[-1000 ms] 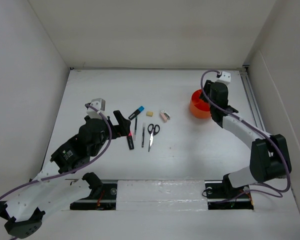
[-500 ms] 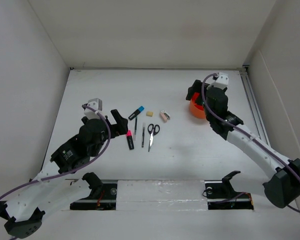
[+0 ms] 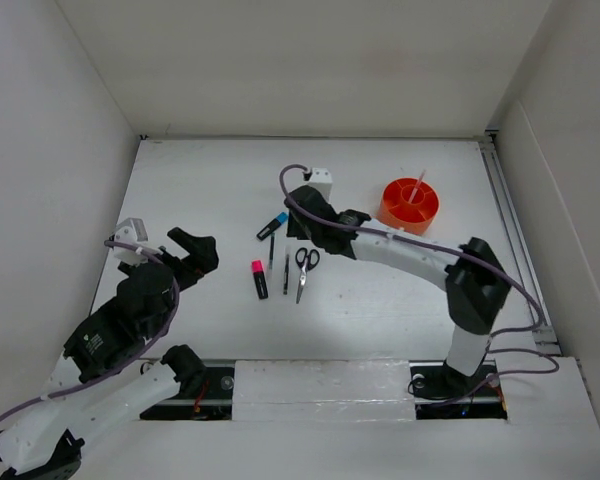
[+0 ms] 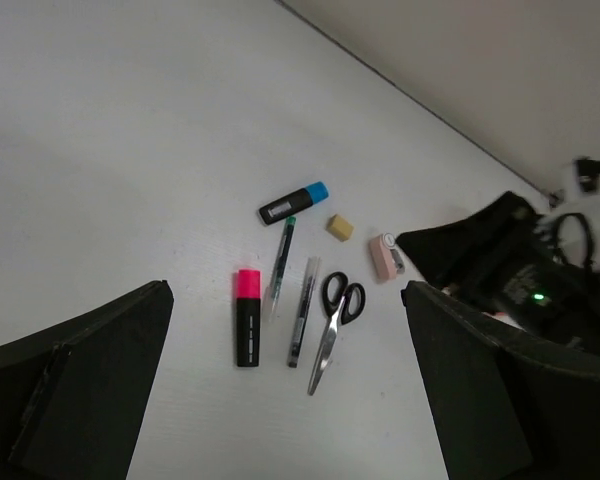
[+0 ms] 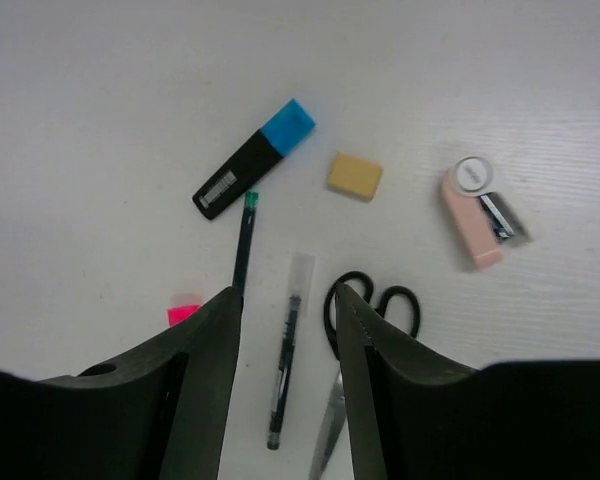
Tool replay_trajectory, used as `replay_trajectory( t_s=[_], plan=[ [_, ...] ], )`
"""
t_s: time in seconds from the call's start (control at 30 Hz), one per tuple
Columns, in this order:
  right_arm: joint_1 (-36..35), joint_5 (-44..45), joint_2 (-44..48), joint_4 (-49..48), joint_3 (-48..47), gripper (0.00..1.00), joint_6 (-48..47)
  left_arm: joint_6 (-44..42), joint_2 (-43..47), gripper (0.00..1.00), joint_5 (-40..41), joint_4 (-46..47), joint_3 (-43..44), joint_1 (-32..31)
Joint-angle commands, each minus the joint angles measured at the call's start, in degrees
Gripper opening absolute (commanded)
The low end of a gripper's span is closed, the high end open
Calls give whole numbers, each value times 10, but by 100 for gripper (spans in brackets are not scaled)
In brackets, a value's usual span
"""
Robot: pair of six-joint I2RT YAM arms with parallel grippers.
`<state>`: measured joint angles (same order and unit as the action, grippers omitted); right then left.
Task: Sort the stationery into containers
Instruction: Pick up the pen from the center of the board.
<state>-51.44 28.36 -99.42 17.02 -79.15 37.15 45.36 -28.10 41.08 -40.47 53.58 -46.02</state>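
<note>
White table (image 3: 230, 180): R gripper (image 5: 288, 300) part-spread, empty, above thin pen (image 5: 283, 370); orange tub (image 3: 392, 218) well to its right. L gripper (image 3: 192, 248) wide apart, idle. Likely next: lower, pinch pen, carry to tub.

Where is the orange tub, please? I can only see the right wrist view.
Observer: The orange tub stands to the right of the scissors and farther back.
Operator: Thank you. Does it hold anything?
Observer: A pink pencil stands tilted inside it.
Operator: And the left gripper, please?
Observer: The left gripper hangs open to the left of the pink highlighter, holding nothing.
</note>
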Motion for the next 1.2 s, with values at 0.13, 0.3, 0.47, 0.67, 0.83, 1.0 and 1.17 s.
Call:
replay_trajectory(
  t_s=[0.13,0.3,0.47,0.67,0.83,1.0,1.17],
  plan=[
    [-40,-30,-122,94,-135,48,48,9,-9,100,17,4,18,-1],
    [-47,-30,-153,109,-142,48,70,-13,-22,100,-6,21,18,-1],
    [-47,-36,-179,109,-149,48,70,-20,-17,100,-13,27,13,-1],
    [-47,-30,-218,138,-187,48,70,-20,10,100,-18,27,7,-1],
    [-47,-23,-225,144,-199,48,75,-20,16,100,-23,27,7,-1],
    [-36,-29,-230,150,-199,48,75,-26,16,100,-28,37,7,-1],
    [-25,-34,-242,155,-205,48,75,-31,16,100,-34,37,7,-1]
  ],
)
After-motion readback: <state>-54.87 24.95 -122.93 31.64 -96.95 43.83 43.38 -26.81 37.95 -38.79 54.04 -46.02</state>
